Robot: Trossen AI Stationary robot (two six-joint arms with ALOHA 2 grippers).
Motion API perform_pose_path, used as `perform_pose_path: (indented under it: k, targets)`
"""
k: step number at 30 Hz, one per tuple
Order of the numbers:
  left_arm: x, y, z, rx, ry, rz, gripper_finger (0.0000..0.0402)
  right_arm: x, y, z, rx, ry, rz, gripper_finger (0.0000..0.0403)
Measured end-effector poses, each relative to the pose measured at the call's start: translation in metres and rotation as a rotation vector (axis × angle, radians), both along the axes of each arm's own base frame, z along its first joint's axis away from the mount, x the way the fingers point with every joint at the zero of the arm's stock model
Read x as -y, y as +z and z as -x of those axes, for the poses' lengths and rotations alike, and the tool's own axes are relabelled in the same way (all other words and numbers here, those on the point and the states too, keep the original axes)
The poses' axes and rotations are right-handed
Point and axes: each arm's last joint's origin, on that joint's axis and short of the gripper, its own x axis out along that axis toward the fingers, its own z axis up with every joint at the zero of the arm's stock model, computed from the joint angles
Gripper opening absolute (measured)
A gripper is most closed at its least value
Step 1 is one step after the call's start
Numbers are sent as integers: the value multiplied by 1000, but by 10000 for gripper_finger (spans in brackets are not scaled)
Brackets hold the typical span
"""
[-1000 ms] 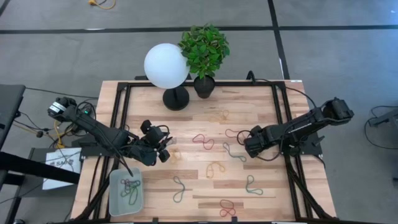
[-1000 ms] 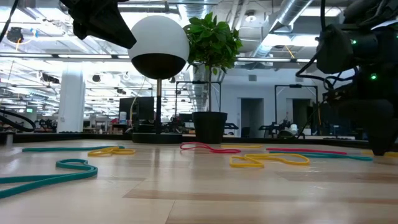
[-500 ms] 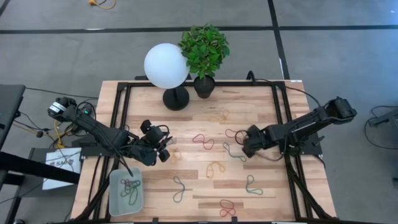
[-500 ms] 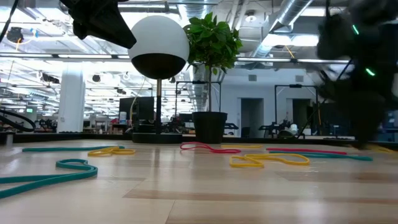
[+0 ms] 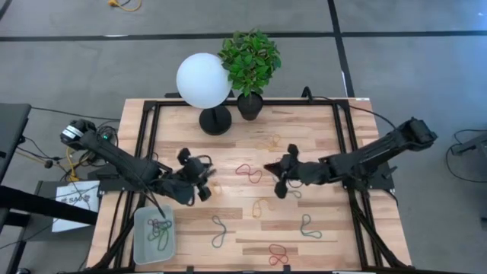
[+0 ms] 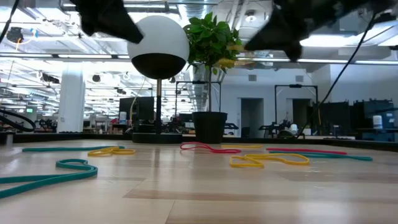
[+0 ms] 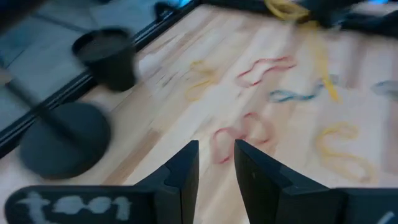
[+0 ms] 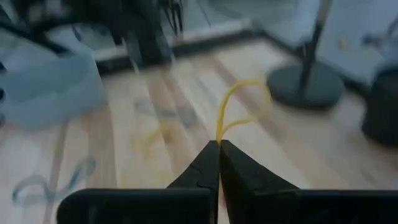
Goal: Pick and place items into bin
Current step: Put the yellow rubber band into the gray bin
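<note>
- Change since a second ago: the right pincer (image 5: 275,173) has left the right side of the tabletop (image 5: 319,144) and now reaches to the middle, lifted off the wood.
- Its fingers, apart a second ago, are now pressed together on a yellow rubber band (image 8: 235,107), whose loop stands up from the tips in the right wrist view.
- The left pincer (image 5: 205,180) has barely moved: it sits at the left-centre of the tabletop, behind and to the right of the bin (image 5: 153,237), fingers (image 7: 184,168) a narrow gap apart with nothing between them.
- The bin lies at the front-left corner with several bands already inside it.
- Loose bands are spread across the wood: a red one (image 5: 249,173) between the two pincers, a yellow one (image 5: 263,205) in front of the right pincer, green ones (image 5: 219,230) and (image 5: 308,227) nearer the front, and a red one (image 5: 278,254) touching the front edge.
- A white globe lamp (image 5: 204,81) and a potted plant (image 5: 249,62) stand at the back edge, well apart from both arms.
- Bare wood lies between the right pincer and the bin, crossed only by flat bands; the black frame rails (image 5: 148,144) run along both sides.
</note>
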Motion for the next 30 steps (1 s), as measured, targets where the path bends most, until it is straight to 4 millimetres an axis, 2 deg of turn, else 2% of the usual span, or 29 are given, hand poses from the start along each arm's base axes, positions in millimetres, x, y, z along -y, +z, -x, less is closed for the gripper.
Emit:
perform_pose_path:
  k: [5, 8, 16, 23, 30]
  targets:
    - [13, -10, -25, 13, -121, -83, 91, 5, -6, -17, 61, 9, 35, 1]
    - [19, -20, -40, 30, -129, -135, 91, 8, -13, -25, 63, 41, 14, 1]
    - [16, -49, -73, 71, -89, -143, 91, 11, -23, -39, 45, 109, 6, 1]
    - [10, -67, -91, 95, -123, -82, 91, 9, -36, -50, 46, 148, 14, 1]
    - [5, -69, -97, 129, -99, -67, 91, 7, -45, -59, 34, 170, 7, 1]
